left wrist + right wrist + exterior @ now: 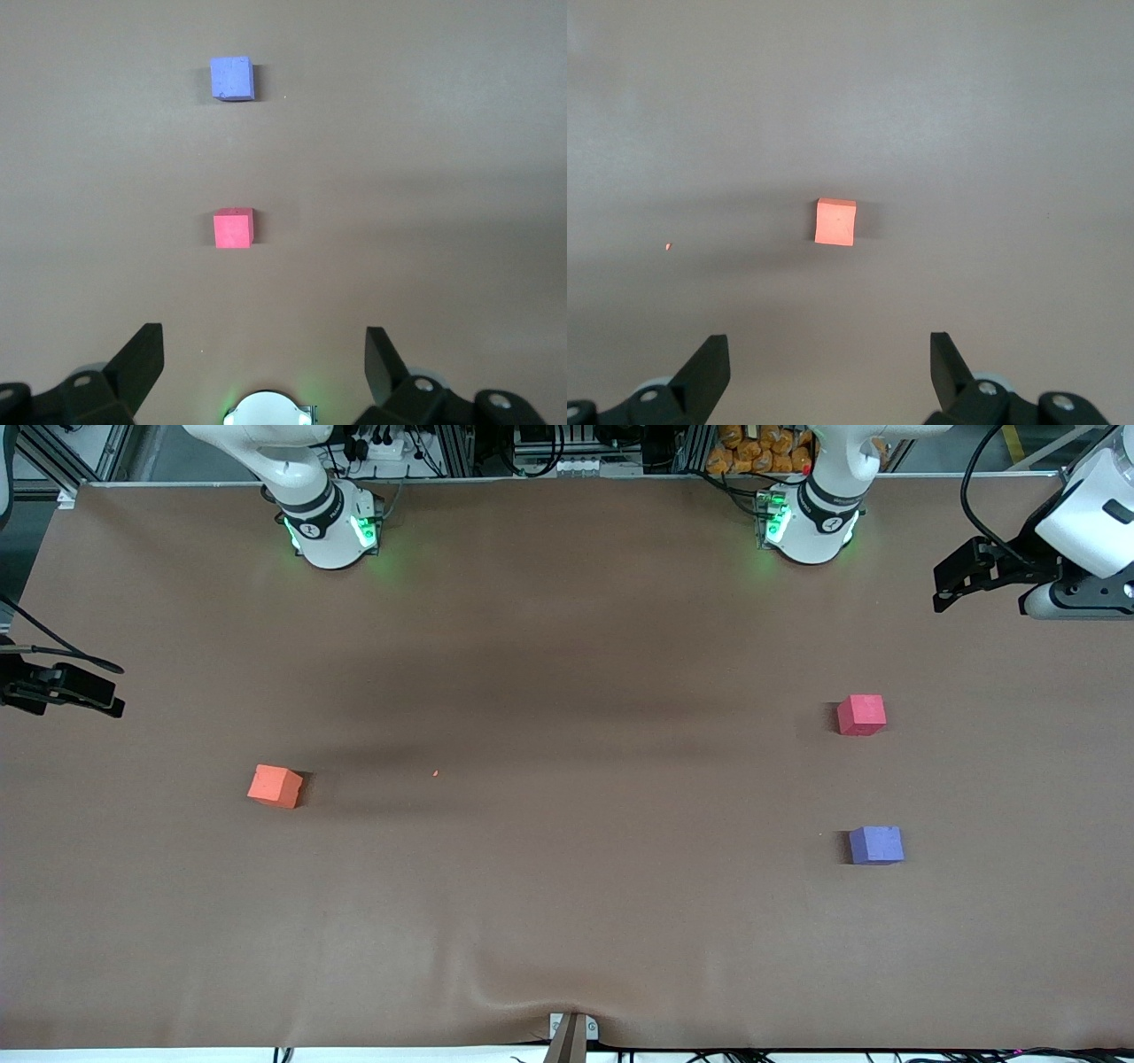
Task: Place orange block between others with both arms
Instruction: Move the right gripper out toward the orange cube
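Note:
The orange block lies alone on the brown table toward the right arm's end. The pinkish-red cube and the purple-blue cube sit toward the left arm's end, with a gap between them; the purple one is nearer the front camera. My left gripper hangs open and empty high over the table at its own end. At the other end, over the table, my right gripper is also open and empty. Neither gripper touches a block.
A tiny orange crumb lies on the brown table cover between the orange block and the table's middle. The two green-lit arm bases stand along the table's edge farthest from the front camera. A small bracket sits at the nearest edge.

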You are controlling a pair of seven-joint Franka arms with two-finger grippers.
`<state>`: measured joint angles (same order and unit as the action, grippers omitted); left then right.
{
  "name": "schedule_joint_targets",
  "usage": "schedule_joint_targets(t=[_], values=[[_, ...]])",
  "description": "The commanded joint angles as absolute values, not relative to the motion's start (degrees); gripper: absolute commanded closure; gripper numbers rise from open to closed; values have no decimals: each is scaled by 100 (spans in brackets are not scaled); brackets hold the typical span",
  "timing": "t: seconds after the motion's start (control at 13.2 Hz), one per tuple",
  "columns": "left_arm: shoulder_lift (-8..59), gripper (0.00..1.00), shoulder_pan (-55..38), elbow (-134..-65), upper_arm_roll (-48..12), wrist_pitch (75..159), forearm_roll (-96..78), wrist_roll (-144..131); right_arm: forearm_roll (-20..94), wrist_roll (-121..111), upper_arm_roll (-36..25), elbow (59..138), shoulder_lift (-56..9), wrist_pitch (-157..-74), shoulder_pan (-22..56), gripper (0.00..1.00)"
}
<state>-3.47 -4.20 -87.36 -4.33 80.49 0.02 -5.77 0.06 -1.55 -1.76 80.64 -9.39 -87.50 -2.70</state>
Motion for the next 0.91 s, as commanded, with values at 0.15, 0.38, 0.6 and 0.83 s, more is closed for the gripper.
schedule_joint_targets(t=[0.15, 0.38, 0.6, 0.83], values=[[-431, 0, -396, -8719, -466, 7937, -35, -633, 105, -53, -176, 8024, -914, -8745, -272, 0], [-378, 0, -404, -8719, -483, 7937, -35, -650, 114, -79, -176, 8024, -914, -8745, -281, 0], [-334, 0, -396, -8736, -466, 7945, -44, -650, 114, -88, -176, 8024, -914, -8728, -290, 0], [-281, 0, -396, -8745, -457, 7945, -35, -668, 97, -79, -150, 8042, -923, -8675, -211, 0]])
